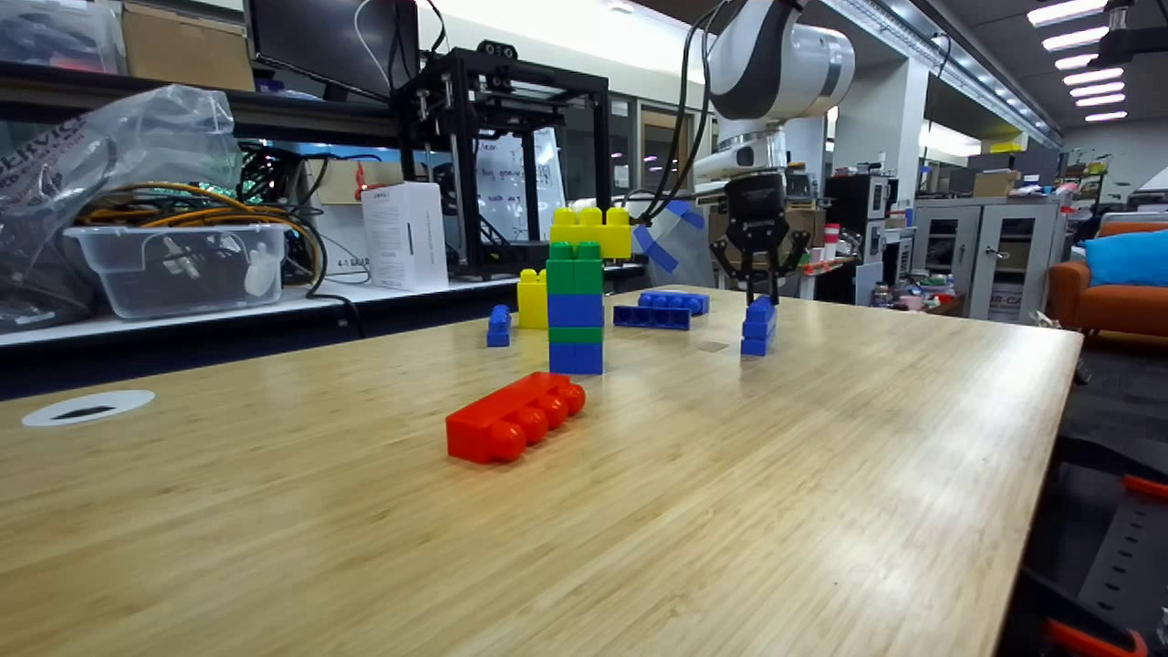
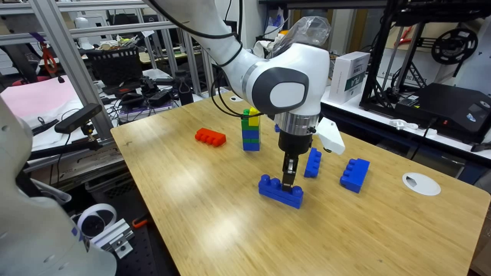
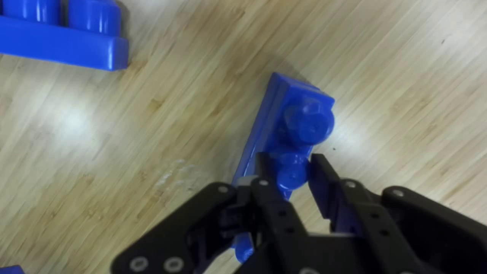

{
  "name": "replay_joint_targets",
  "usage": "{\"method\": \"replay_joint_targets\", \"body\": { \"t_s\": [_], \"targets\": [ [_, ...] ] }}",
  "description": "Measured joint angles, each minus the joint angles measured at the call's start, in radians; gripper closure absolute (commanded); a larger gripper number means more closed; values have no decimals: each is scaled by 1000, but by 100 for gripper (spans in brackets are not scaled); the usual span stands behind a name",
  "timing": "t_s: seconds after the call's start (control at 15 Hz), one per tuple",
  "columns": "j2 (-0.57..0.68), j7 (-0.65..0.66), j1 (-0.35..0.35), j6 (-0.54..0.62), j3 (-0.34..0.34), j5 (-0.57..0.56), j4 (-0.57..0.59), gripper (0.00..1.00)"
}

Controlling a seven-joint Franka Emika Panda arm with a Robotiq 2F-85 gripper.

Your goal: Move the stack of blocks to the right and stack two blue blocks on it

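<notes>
I have the hand (image 3: 291, 163) drawn narrow, its black fingers (image 3: 325, 186) snug on either side of one round stud of a two-tiered blue piece (image 3: 283, 121) in the wrist view; they mask much of its near end, and from the seam along its side I can't tell whether it is a single brick or two pressed together. It appears to rest on the bench (image 1: 776, 502). A cropped blue brick (image 3: 57, 43) runs off the upper left of the wrist view, two cylindrical studs showing, and just a sliver of blue (image 3: 10, 270) pokes into the lower left corner. The tower (image 1: 575, 310) stands upright, apart from the hand and to the left of it in both exterior views: blue, thin green, blue, green, then yellow on top. A dark cable (image 2: 245, 116) crosses its upper bricks in an exterior view; in an exterior view the lone yellow brick (image 1: 532, 301) is partly hidden behind the tower, a small-looking blue brick (image 1: 498, 328) just beside. Two loose blue bricks (image 1: 651, 318) lie on their sides, the nearer one turning a hollow, ribbed underside to the lens. The red brick (image 1: 497, 424) lies there too, glossy, with a row of rounded knobs. Fine pale grain marks the bench; behind it, a crumpled clear plastic bag (image 1: 151, 137) bulges above a translucent tub (image 1: 123, 274) of orange cords (image 1: 192, 212).
</notes>
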Motion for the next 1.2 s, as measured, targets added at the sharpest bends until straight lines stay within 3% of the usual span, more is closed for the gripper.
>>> {"method": "replay_joint_targets", "body": {
  "t_s": [0.8,0.87,0.93,1.2],
  "targets": [
    [4,1,0,4,0,0,0,93],
    [4,3,0,5,0,0,0,45],
    [4,8,0,5,0,0,0,45],
    [11,38,-2,5,0,3,-7,18]
  ]
}}
